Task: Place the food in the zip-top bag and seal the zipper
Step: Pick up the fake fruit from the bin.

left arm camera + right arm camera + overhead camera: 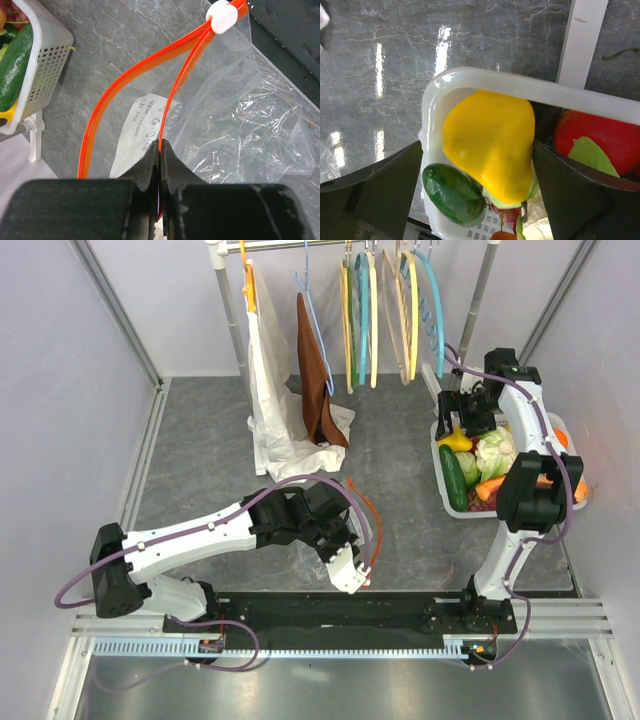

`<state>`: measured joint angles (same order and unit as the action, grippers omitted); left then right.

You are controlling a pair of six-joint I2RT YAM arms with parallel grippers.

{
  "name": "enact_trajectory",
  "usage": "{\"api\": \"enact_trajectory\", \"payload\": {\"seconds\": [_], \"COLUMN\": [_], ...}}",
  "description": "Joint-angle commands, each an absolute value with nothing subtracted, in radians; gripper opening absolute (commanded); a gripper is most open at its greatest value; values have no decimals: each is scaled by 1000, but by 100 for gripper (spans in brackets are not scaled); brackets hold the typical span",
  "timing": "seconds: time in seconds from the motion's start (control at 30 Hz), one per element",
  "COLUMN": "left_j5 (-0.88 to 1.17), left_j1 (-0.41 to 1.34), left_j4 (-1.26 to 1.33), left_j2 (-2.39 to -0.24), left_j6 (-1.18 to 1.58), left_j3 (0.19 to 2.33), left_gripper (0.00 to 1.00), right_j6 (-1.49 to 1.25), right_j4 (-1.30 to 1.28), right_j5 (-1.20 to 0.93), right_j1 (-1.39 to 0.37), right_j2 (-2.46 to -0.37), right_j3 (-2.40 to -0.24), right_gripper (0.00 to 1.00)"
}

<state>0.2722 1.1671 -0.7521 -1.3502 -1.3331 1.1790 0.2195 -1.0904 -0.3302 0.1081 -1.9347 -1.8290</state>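
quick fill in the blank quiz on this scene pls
On the bag, the left claw is shut on the ___.
The right claw is open around the ___ fruit.
The cucumber lies in the white ___.
Missing: zipper; yellow; basket.

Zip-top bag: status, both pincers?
Left pincer shut on zipper, bag mouth open. Right pincer open around yellow fruit in basket. Cucumber touching fruit.
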Motion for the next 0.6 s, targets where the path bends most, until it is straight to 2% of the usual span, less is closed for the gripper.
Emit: {"api": "enact_trajectory", "payload": {"seconds": [0.0, 0.2, 0.3, 0.4, 0.57], "left_j5": [304, 304, 305, 307, 304], "left_j1": [1164, 1164, 1164, 1164, 1164], "left_j4": [-729, -727, -726, -727, -727], "left_j2": [-1355, -1354, -1358, -1356, -1353], "left_j6": [-1335, -1336, -1335, -1335, -1335], "left_j3": [1212, 1212, 1212, 1210, 1209], "left_gripper": [2, 2, 2, 2, 2], "right_j6": [175, 173, 167, 155, 158], "right_j4": [-1081, -1103, -1117, -1134, -1187], "right_j5": [-307, -334, -359, -393, -443], "right_j1": [104, 104, 110, 132, 170], "right_j2": [-1979, -2003, -2008, -2020, -2026], "right_j3": [-1842, -1851, -1876, -1920, -1985], "right_gripper": [98, 96, 89, 76, 66]}}
